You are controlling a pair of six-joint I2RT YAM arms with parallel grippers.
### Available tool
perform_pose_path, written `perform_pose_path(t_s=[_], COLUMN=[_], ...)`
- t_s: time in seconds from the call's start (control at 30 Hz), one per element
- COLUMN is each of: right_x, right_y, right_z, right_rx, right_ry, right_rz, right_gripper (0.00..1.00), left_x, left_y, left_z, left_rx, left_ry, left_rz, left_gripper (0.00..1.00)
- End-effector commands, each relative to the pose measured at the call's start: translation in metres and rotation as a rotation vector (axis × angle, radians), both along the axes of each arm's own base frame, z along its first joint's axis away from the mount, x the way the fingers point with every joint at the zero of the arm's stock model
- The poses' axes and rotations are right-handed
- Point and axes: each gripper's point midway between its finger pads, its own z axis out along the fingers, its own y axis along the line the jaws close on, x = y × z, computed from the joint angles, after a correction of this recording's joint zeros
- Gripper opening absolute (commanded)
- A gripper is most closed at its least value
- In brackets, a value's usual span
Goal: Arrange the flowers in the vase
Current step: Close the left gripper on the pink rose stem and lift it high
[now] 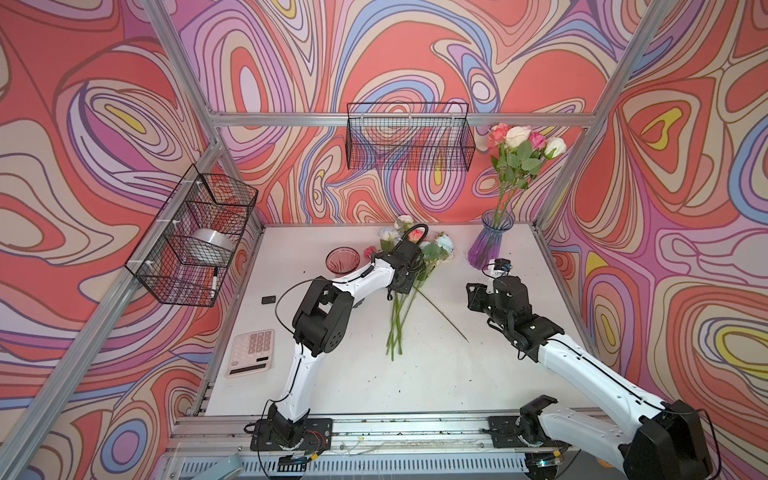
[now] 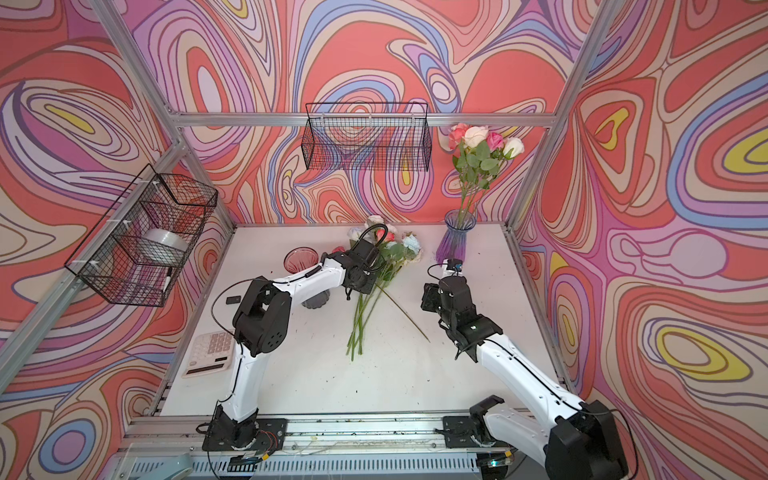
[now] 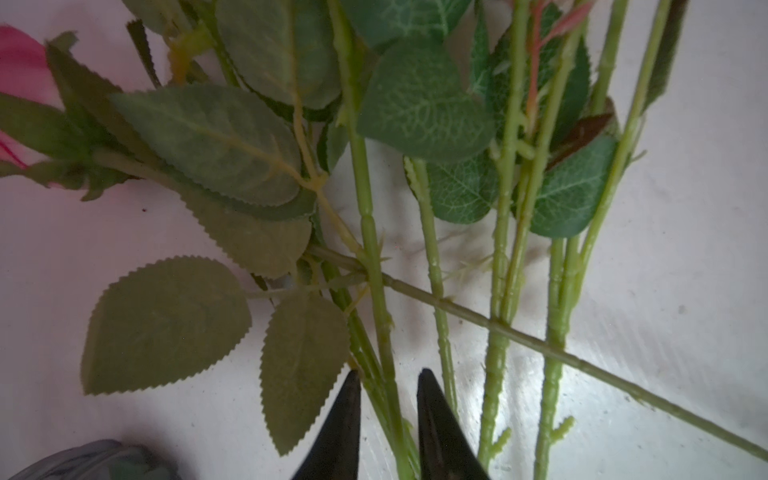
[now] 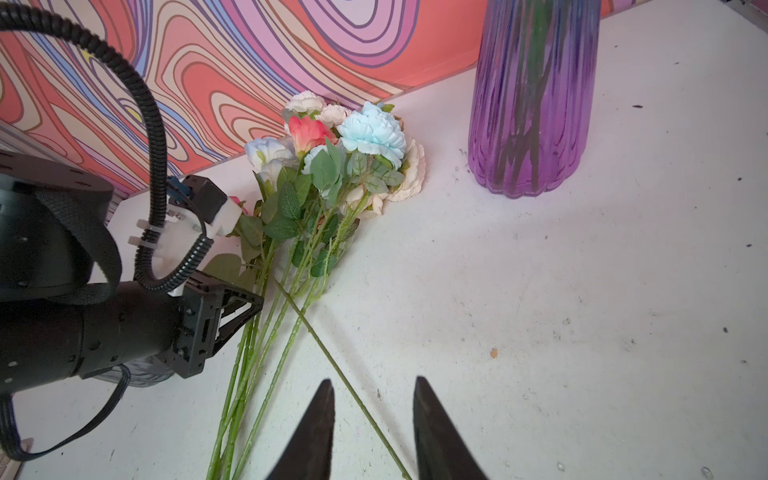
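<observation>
Flowers lie loose near back edge of table, more in back-right vase | left gripper straddles stems, unclamped; right gripper parted, empty | likely light, springy: pinch bare stem below leaves.

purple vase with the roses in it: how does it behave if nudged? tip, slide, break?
Likely tippy if hit high: the roses stand far above the purple vase and lean sideways. A low push would probably slide it, since its ribbed body widens toward the base on the smooth table. It looks like glass, so probably fragile if it falls.
</observation>
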Motion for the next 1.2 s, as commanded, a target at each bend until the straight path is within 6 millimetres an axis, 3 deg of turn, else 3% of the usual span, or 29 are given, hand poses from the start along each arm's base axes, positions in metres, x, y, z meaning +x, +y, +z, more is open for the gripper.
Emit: perform_pose_path(t_s=[0.0, 0.2, 0.3, 0.43, 0.53, 0.73, 0.87, 1.0, 1.1, 1.17], right_x=[-0.003, -0.005, -0.006, -0.006, -0.005, -0.001, 0.0, 0.001, 0.004, 0.012], right_y=[-0.001, -0.003, -0.003, -0.006, -0.007, -0.005, -0.003, 0.005, 0.014, 0.014], right_z=[-0.001, 0.005, 0.006, 0.011, 0.013, 0.021, 0.027, 0.032, 0.037, 0.035], right_rx=[-0.002, 0.003, 0.005, -0.007, -0.012, -0.015, -0.002, 0.039, 0.1, 0.14], right_ry=[0.0, -0.013, -0.016, -0.028, -0.038, -0.056, -0.082, -0.127, -0.175, -0.165], right_rz=[-0.001, -0.007, -0.005, -0.013, -0.017, -0.013, -0.006, 0.034, 0.063, 0.024], right_gripper=[0.32, 0.32, 0.32, 0.32, 0.32, 0.32, 0.32, 0.35, 0.57, 0.55], left_x=[-0.004, -0.004, -0.006, -0.012, -0.021, -0.045, -0.072, -0.093, -0.096, -0.096], left_y=[0.006, -0.004, -0.009, -0.011, -0.004, 0.01, 0.01, 0.026, 0.056, 0.075], left_z=[-0.021, -0.002, 0.031, 0.099, 0.137, 0.168, 0.19, 0.247, 0.303, 0.336], left_rx=[0.037, -0.034, -0.106, -0.223, -0.266, -0.298, -0.383, -0.483, -0.495, -0.47], left_ry=[0.045, 0.042, 0.029, -0.046, -0.098, -0.127, -0.136, -0.379, -0.671, -0.84], left_rz=[-0.012, -0.016, 0.011, 0.02, 0.02, 0.001, -0.073, -0.135, -0.11, -0.072], left_gripper=[0.17, 0.05, 0.01, 0.0, 0.0, 0.0, 0.0, 0.0, 0.0, 0.0])
